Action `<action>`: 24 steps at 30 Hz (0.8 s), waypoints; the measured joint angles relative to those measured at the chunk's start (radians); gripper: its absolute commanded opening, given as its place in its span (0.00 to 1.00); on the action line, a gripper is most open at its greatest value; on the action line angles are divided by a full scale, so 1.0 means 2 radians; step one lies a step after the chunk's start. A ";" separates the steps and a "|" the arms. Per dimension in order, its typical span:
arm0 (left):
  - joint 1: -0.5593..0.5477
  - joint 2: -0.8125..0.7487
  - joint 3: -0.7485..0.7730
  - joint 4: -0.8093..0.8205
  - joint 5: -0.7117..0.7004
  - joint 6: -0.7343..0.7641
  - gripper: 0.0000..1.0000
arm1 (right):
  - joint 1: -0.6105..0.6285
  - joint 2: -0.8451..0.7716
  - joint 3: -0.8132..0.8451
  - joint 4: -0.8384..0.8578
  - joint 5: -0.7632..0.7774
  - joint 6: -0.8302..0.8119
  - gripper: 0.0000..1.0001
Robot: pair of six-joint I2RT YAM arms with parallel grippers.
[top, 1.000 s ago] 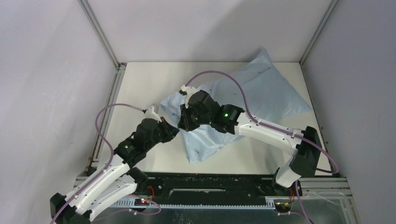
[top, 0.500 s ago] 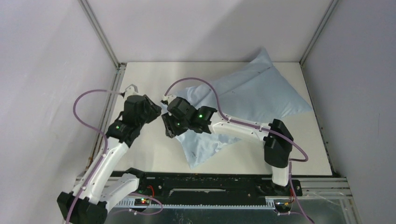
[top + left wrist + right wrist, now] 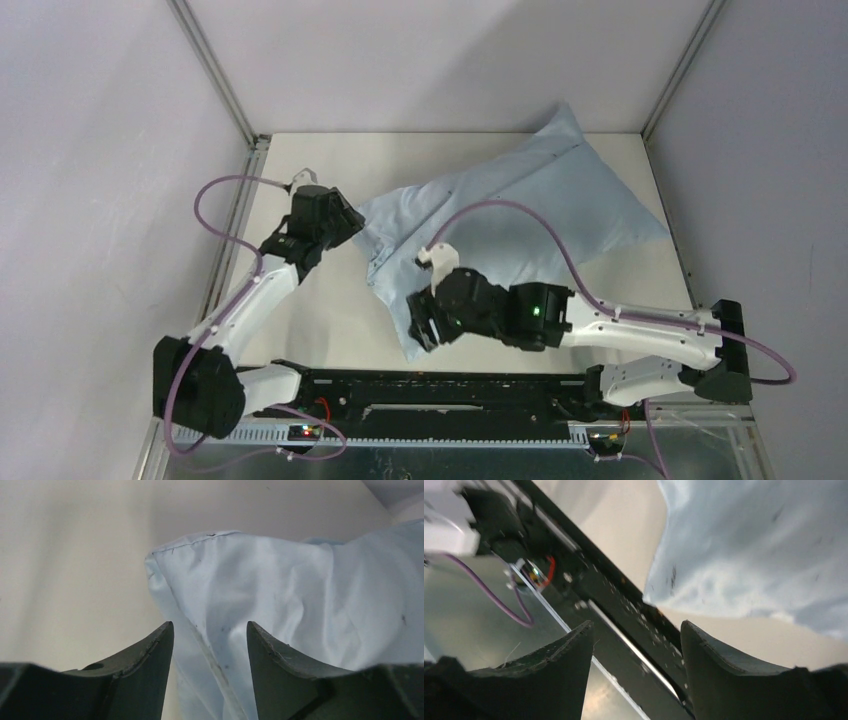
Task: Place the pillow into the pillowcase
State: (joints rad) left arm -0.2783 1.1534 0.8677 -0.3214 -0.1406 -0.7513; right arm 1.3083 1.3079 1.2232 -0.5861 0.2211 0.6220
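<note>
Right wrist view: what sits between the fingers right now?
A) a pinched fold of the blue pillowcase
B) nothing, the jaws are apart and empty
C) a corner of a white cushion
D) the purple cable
B: the right gripper has its jaws apart with nothing between them. The pillowcase corner lies beyond the fingertips, with the table and the black base rail behind.

Left pincer (image 3: 209, 626), right pincer (image 3: 636, 625) now unclenched

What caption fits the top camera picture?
Left gripper and right gripper, both open, at the edge of the blue pillowcase.
</note>
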 measured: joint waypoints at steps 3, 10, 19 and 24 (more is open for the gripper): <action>0.001 0.039 0.000 0.016 0.006 0.000 0.55 | 0.027 -0.021 -0.044 -0.017 0.007 0.018 0.68; 0.002 0.073 0.000 0.029 0.000 -0.016 0.01 | 0.030 -0.047 -0.117 -0.034 0.024 0.037 0.69; 0.059 0.126 0.052 0.033 -0.045 -0.004 0.00 | 0.018 -0.080 -0.203 0.016 0.036 0.065 0.71; 0.089 0.182 0.115 0.028 -0.042 0.011 0.00 | -0.013 -0.110 -0.229 0.022 0.036 0.076 0.71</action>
State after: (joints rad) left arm -0.1001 1.5173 1.0981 -0.2653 -0.2237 -0.7292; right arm 1.2819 1.0878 0.7647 -0.5426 0.2928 0.7746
